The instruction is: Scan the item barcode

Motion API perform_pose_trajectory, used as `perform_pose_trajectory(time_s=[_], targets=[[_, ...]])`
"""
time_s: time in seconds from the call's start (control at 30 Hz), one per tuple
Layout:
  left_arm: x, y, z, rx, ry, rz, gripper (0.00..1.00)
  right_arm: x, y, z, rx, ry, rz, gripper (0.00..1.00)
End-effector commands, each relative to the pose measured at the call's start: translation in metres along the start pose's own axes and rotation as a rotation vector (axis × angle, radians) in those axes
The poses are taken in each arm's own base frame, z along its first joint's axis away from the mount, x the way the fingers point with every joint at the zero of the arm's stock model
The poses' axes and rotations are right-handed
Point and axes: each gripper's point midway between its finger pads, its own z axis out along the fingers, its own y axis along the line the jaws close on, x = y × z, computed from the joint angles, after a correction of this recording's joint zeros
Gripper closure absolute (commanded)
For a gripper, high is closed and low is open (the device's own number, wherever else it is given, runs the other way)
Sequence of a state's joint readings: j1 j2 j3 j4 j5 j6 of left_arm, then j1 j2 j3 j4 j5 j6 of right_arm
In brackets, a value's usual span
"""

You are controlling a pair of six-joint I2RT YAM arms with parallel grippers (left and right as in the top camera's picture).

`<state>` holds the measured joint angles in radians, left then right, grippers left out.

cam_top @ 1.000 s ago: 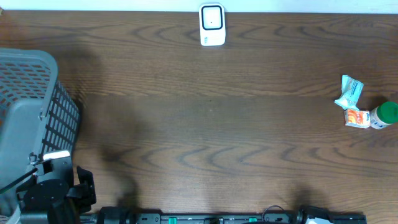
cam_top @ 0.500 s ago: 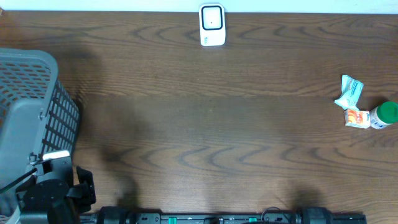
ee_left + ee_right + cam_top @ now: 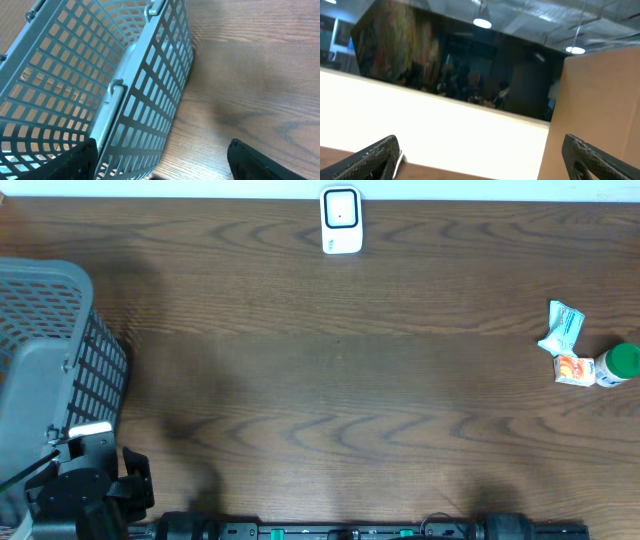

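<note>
Compared with a second ago, a white part of the right arm is no longer seen at the near edge of the overhead view; nothing else is shifted. The white scanner is set at the table's far edge. The crumpled packet, orange carton and green-capped bottle are grouped at the right edge, untouched. The left gripper is held wide and empty beside the grey basket. The right gripper is spread wide, empty, and raised towards a wall.

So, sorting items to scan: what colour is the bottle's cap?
The cap is green, clearest in the overhead view.
</note>
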<state>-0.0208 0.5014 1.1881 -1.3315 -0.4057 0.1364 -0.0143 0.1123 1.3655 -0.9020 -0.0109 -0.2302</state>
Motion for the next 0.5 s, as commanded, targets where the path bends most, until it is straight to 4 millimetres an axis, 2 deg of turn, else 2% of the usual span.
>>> perform_pose_trajectory(time_s=[0.0,0.13,0.23,0.3,0.37,0.4,0.47], targets=[[-0.001,0.003,-0.002,-0.013,-0.007,0.009,0.17,0.033,0.007,0.020,-0.024,0.096,-0.015,0.01],[-0.001,0.003,-0.002,-0.013,-0.007,0.009,0.16,0.061,0.025,0.044,-0.099,0.119,-0.008,0.01],[-0.001,0.003,-0.002,-0.013,-0.007,0.009,0.17,0.072,0.033,0.064,-0.119,0.075,-0.007,0.01],[-0.001,0.003,-0.002,-0.013,-0.007,0.009,0.16,0.089,0.040,0.084,-0.124,0.026,-0.009,0.01],[-0.001,0.003,-0.002,-0.013,-0.007,0.009,0.17,0.116,0.045,0.102,-0.112,-0.001,0.019,0.01],[-0.001,0.003,-0.002,-0.013,-0.007,0.009,0.17,0.122,0.047,0.106,-0.111,-0.007,0.029,0.01],[-0.001,0.003,-0.002,-0.013,-0.007,0.009,0.17,0.155,0.054,0.121,-0.106,-0.031,0.117,0.01]])
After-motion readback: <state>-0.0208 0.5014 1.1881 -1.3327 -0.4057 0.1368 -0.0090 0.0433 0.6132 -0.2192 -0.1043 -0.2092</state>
